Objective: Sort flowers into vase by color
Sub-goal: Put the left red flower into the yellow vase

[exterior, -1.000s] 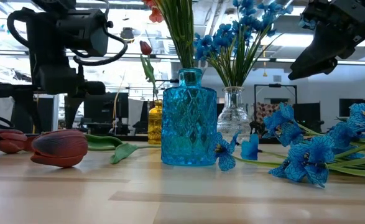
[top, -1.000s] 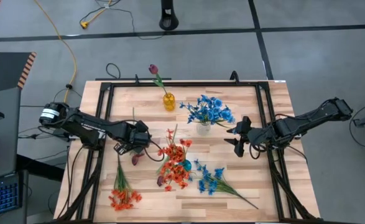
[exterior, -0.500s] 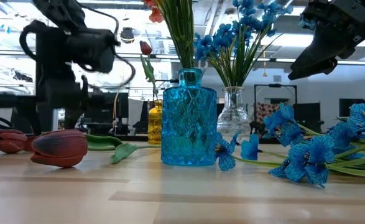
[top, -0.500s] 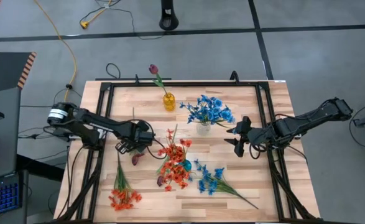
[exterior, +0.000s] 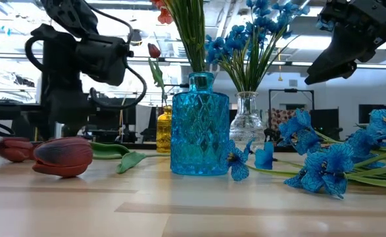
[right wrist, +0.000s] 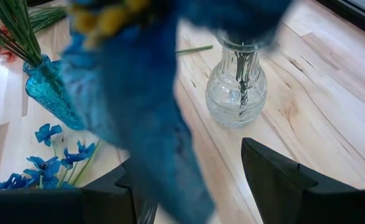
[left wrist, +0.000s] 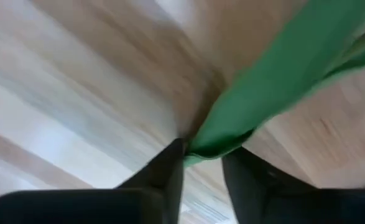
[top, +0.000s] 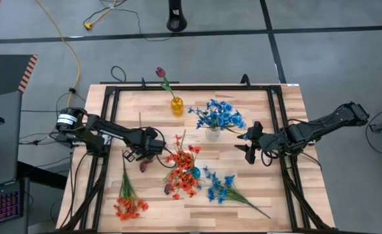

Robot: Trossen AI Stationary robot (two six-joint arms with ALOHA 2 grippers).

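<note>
My left gripper [top: 137,158] is down at the table left of centre. It is closing on a green leaf [left wrist: 244,106] of a loose maroon tulip whose bud [top: 143,166] lies on the wood. In the low view two maroon buds [exterior: 61,157] rest on the table. Orange flowers stand in the blue vase [exterior: 199,125], blue flowers in the clear vase [right wrist: 239,87], and one maroon tulip in the yellow vase [top: 176,106]. My right gripper [top: 249,146] hangs open beside the clear vase. A blurred blue blossom [right wrist: 138,106] is close before its camera. My left gripper has the free end of the green leaf [left wrist: 202,149] between its two fingertips [left wrist: 173,158]. The fingers come from above, pointing steeply down at the table. The leaf runs away from the fingers just over the wood; the bud stays on the table.
A loose orange spray [top: 129,201] lies near the front left and a loose blue spray [top: 223,188] near the front middle. Another maroon bud [top: 168,188] lies by the blue vase. A black frame [top: 112,97] runs around the tabletop.
My left gripper has sunk toward the table and shifted a little toward the right edge, ending at the maroon tulip. The flowers have stayed where they were.
</note>
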